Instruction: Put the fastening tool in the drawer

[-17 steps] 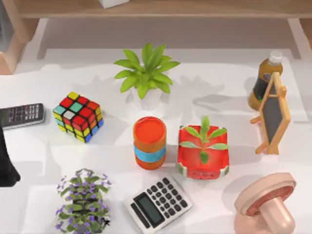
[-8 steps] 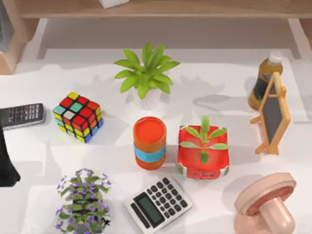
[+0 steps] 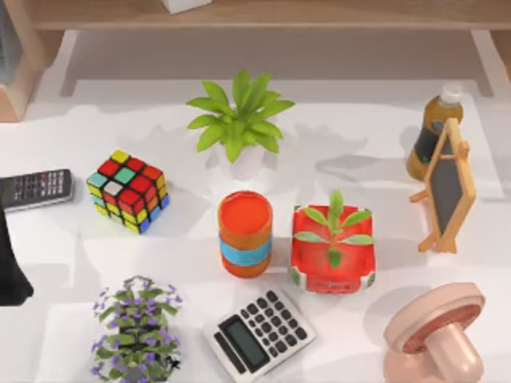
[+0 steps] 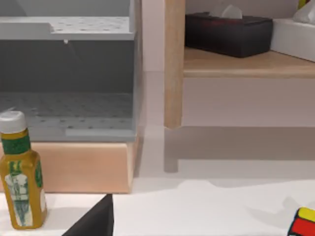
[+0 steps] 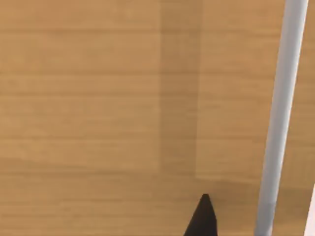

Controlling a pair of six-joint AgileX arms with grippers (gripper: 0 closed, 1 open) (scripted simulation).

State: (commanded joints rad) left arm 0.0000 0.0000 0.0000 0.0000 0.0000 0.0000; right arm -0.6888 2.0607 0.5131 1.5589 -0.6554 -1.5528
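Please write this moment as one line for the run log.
left arm: at table's left edge | calculator: front centre, untouched | cube: left | bottle: beside wooden cabinet

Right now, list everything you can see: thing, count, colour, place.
Puzzle cube: 1, multicoloured, left of centre.
Remote: 1, black, left edge.
Leafy plant: 1, green in white pot, back centre.
Cup: 1, orange with blue band, centre.
Potted sprout: 1, green in red square pot, right of cup.
Calculator: 1, grey and black, front centre.
Flowering plant: 1, purple and green, front left.
Bottle: 1, yellow-brown, white cap, back right.
Chalkboard: 1, wood-framed, right.
Stamp: 1, pink, front right.
Tissue box: 1, black, shelf.
Left arm: 1, black, left edge.
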